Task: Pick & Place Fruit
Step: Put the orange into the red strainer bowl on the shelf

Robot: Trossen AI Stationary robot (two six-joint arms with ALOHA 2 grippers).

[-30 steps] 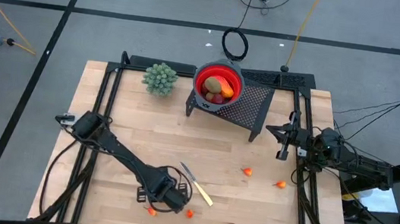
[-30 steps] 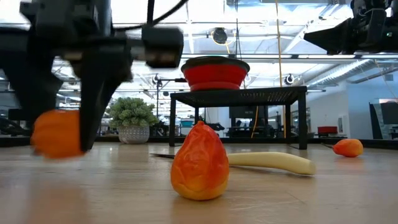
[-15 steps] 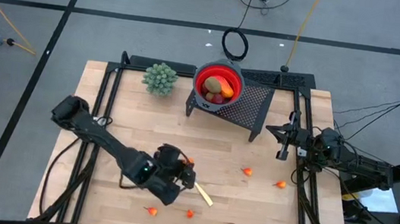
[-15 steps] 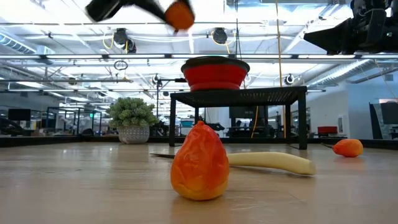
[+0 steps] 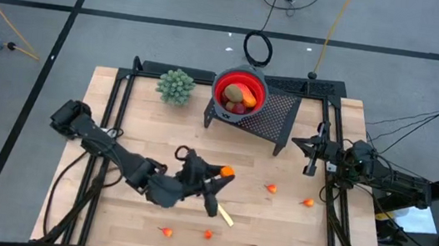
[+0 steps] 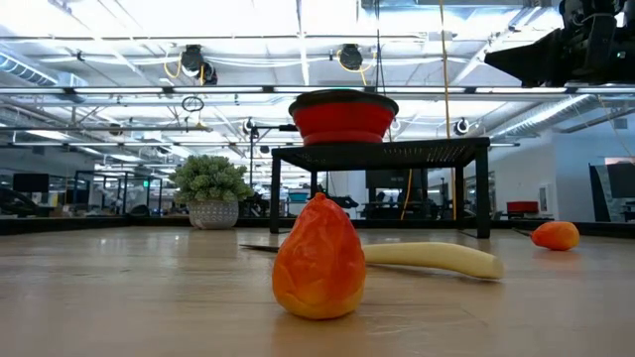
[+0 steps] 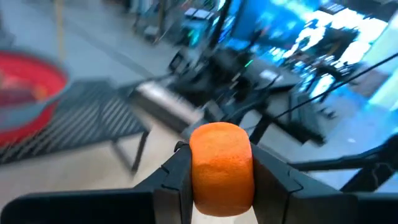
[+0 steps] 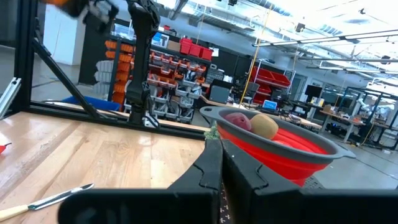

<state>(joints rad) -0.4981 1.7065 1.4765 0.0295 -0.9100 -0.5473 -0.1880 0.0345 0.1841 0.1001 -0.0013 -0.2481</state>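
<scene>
My left gripper hangs high over the middle of the table, shut on a small round orange fruit piece. A red bowl with a grey rim sits on a black mesh stand at the far side and holds brown and dark red fruit. Loose fruit lies on the wood: an orange-red piece and tiny orange bits. My right gripper waits shut at the table's right edge, beside the stand. My left gripper pinches the orange piece by two opposite sides between its two fingers. The fingers lie about level and come from the table's left, pointing toward the table's right side. The piece is lifted well clear of the table.
A slim knife with a pale handle lies on the wood just under the left gripper. A small green plant stands at the far left of the stand. The black frame rails run along the table's sides.
My left gripper has risen from the wood near the table's near edge, carrying the orange piece up and toward the far edge and the bowl. It has tipped from pointing down to about level and rolled. The piece is now lifted clear.
</scene>
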